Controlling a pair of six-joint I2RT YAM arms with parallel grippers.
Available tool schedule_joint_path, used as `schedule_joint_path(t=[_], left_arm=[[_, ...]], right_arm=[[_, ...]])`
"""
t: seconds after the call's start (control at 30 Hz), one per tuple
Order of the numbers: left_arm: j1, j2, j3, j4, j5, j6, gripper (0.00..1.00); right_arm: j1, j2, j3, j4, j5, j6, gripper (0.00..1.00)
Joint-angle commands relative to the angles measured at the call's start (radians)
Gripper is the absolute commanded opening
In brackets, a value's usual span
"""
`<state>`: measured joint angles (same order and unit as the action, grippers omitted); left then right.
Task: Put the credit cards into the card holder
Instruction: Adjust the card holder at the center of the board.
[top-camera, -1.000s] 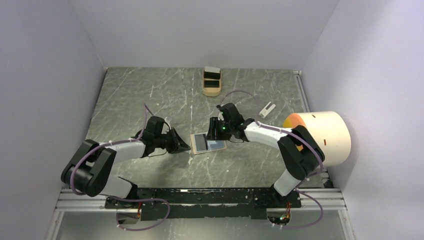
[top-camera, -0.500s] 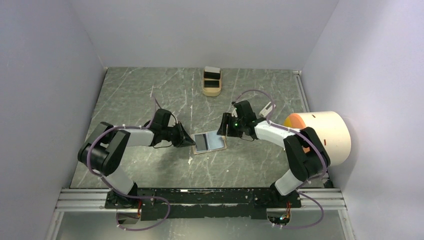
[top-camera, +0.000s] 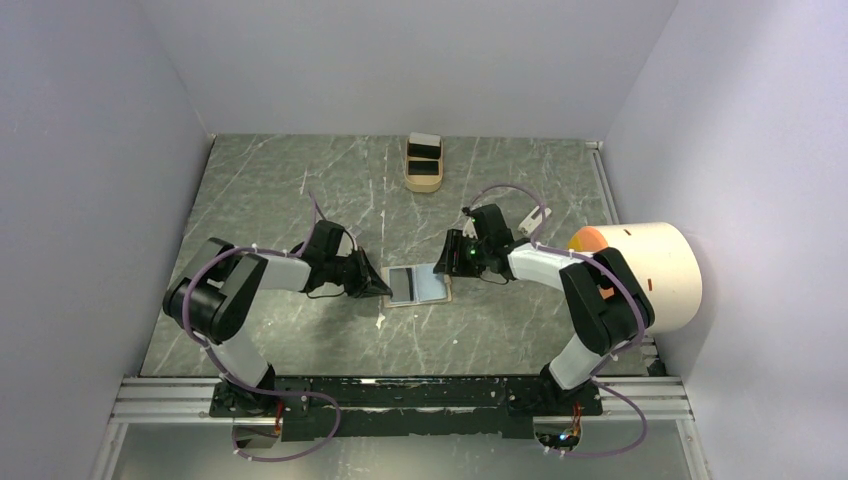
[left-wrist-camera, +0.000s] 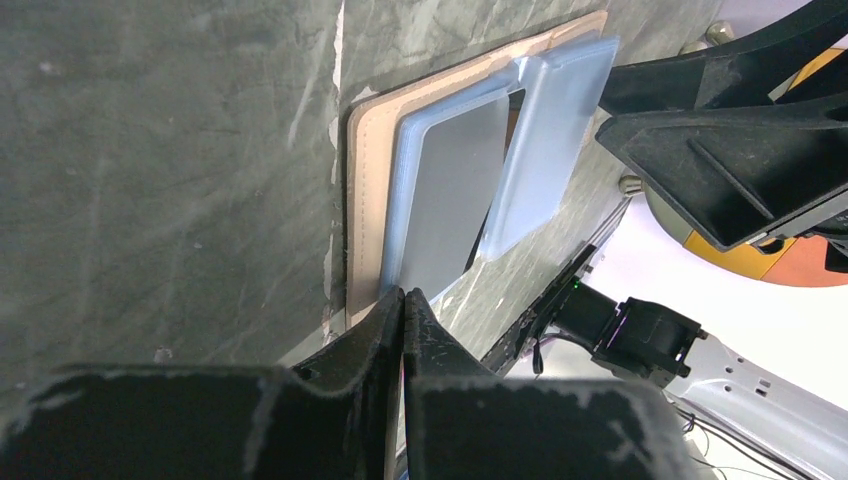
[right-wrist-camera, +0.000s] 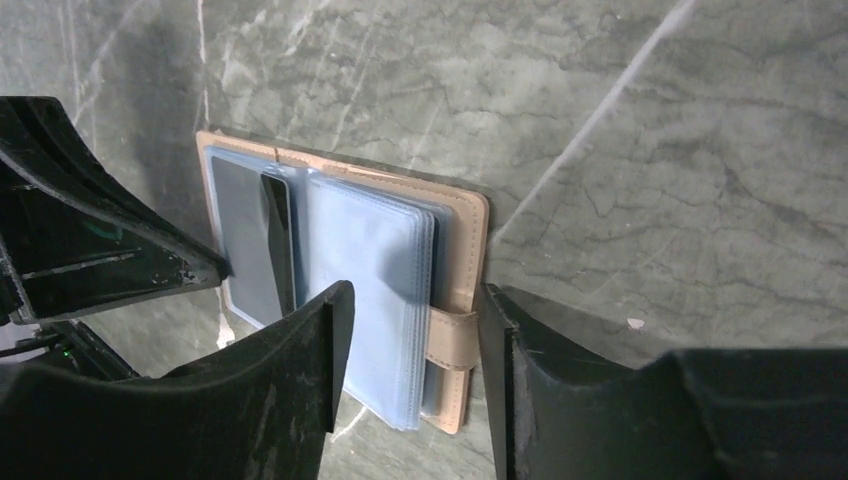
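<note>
The card holder (top-camera: 420, 286) lies open on the table, tan outside with bluish clear sleeves (right-wrist-camera: 370, 250). A dark grey credit card (left-wrist-camera: 450, 195) sits in its left sleeve, also seen in the right wrist view (right-wrist-camera: 252, 235). My left gripper (top-camera: 377, 286) is shut, its tips (left-wrist-camera: 403, 296) at the holder's left edge. My right gripper (top-camera: 450, 264) is open; its fingers straddle the holder's right edge and closing tab (right-wrist-camera: 452, 340). More credit cards, one black (top-camera: 424, 153) and one white (top-camera: 426, 139), sit in the tan tray (top-camera: 423, 180) at the back.
A big cream cylinder (top-camera: 650, 272) with an orange end stands at the right edge beside my right arm. A small white object (top-camera: 540, 214) lies behind my right forearm. Purple cables loop over both arms.
My left gripper has moved right up to the holder's left edge. My right gripper has shifted right and back to the holder's right edge. The holder has turned slightly.
</note>
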<state>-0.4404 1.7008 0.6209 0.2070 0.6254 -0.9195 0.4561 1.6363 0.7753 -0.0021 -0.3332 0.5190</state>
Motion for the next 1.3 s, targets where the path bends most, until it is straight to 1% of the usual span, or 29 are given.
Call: schedule_joint_path(t=[0.0, 0.07, 0.23, 0.3, 0.43, 0.53, 0.63, 0.77, 0.87, 0.97, 1.03, 1.1, 1.27], left_arm=[[-0.003, 0.012, 0.013, 0.011, 0.005, 0.029, 0.09], [-0.003, 0.017, 0.015, -0.001, 0.004, 0.036, 0.09], [-0.001, -0.008, 0.035, -0.059, -0.013, 0.056, 0.09], [0.0, -0.026, 0.054, -0.102, -0.028, 0.07, 0.09], [0.01, -0.07, 0.072, -0.164, -0.038, 0.082, 0.09], [0.019, -0.106, 0.073, -0.205, -0.04, 0.088, 0.09], [0.04, -0.142, 0.054, -0.235, -0.055, 0.092, 0.1], [0.062, -0.199, 0.055, -0.34, -0.131, 0.124, 0.11], [0.096, -0.24, 0.039, -0.371, -0.125, 0.134, 0.11], [0.134, -0.259, 0.016, -0.372, -0.08, 0.147, 0.14], [0.157, -0.252, 0.001, -0.351, -0.018, 0.151, 0.15], [0.167, -0.24, -0.003, -0.345, 0.016, 0.153, 0.15], [0.17, -0.211, -0.006, -0.34, 0.031, 0.168, 0.18]], right_arm=[[-0.006, -0.025, -0.001, -0.038, 0.041, -0.039, 0.48], [-0.007, -0.042, 0.006, -0.061, 0.063, -0.096, 0.41], [-0.006, -0.027, 0.048, -0.163, 0.05, -0.3, 0.39], [-0.002, -0.021, 0.05, -0.18, 0.022, -0.346, 0.39], [0.055, -0.009, 0.055, -0.189, 0.045, -0.388, 0.39], [0.142, -0.012, 0.055, -0.179, 0.098, -0.419, 0.39], [0.21, -0.013, 0.069, -0.164, 0.103, -0.436, 0.38], [0.285, -0.009, 0.114, -0.175, 0.092, -0.445, 0.37], [0.296, -0.012, 0.136, -0.204, 0.115, -0.457, 0.38], [0.301, -0.029, 0.135, -0.214, 0.155, -0.495, 0.43], [0.305, -0.026, 0.137, -0.228, 0.173, -0.514, 0.44], [0.31, -0.011, 0.146, -0.253, 0.188, -0.516, 0.44], [0.33, 0.007, 0.136, -0.253, 0.159, -0.525, 0.44]])
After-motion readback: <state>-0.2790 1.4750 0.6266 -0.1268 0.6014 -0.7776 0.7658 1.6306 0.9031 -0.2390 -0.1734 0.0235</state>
